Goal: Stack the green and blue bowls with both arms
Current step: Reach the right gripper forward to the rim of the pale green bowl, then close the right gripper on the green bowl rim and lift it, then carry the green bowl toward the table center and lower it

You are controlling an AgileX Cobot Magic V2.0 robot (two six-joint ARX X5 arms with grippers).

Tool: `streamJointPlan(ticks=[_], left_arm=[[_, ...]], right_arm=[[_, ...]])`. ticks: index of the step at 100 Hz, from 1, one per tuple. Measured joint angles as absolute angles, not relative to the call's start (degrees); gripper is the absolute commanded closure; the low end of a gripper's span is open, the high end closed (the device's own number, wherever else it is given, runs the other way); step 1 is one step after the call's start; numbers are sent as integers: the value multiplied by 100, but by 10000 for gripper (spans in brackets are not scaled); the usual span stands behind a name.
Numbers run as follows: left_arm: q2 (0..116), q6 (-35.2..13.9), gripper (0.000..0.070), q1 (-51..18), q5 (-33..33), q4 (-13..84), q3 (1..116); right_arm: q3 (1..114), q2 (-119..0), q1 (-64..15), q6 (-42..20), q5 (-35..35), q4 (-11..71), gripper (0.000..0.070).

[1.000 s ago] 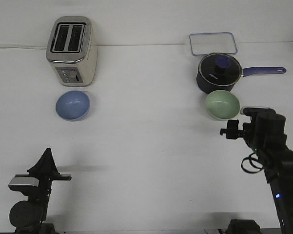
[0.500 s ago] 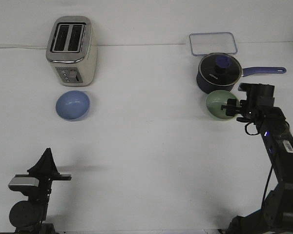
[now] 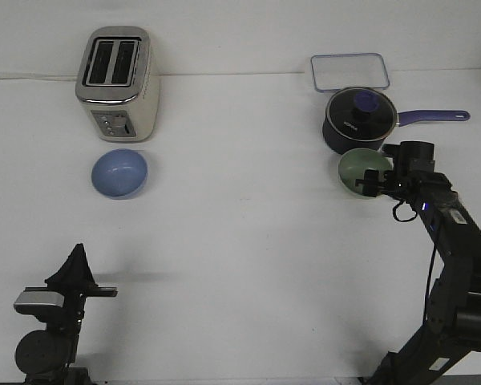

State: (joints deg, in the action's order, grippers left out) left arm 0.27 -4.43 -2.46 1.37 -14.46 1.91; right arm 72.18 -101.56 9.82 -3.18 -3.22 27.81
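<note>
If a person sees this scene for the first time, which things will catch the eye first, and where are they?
The right arm stands out first: it stretches from the near right corner to the green bowl, its gripper at the bowl's rim. Just behind that bowl sits a dark saucepan with a purple handle. On the far left, a silver toaster stands with the blue bowl in front of it.

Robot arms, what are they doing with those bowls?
The right gripper has reached over the green bowl, which sits just in front of the dark saucepan. Whether it has gripped the rim yet is hard to tell. The blue bowl waits untouched in front of the toaster. The left gripper is parked near the front edge of the table, far from it. Nothing is stacked yet.
</note>
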Motion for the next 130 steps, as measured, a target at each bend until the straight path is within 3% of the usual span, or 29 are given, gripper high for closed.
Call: streamJointPlan(ticks=[8,13,45,68,103,130], left_arm=[[27,-443,688,-246,137,-1446,191],[27,-443,688,-246,137,-1446,191],[27,-443,688,-246,137,-1446,191],[27,-443,688,-246,137,-1446,191],[27,-443,688,-248,137,-1446,191],[27,-443,688,-248,137,-1446,191]], right_arm=[[7218,-10165,987,-318,-349,2768,617],[7218,-10165,987,-316,-346,2753,659],[7295,-10068,1098,-401,-646,2956,683],[7290,-9277,926,-460,-1052,3470,690],[7271,-8517,-460,-550,-1496,4176,690],[6816,-8517,-1977,-895,-1533,3586,690]])
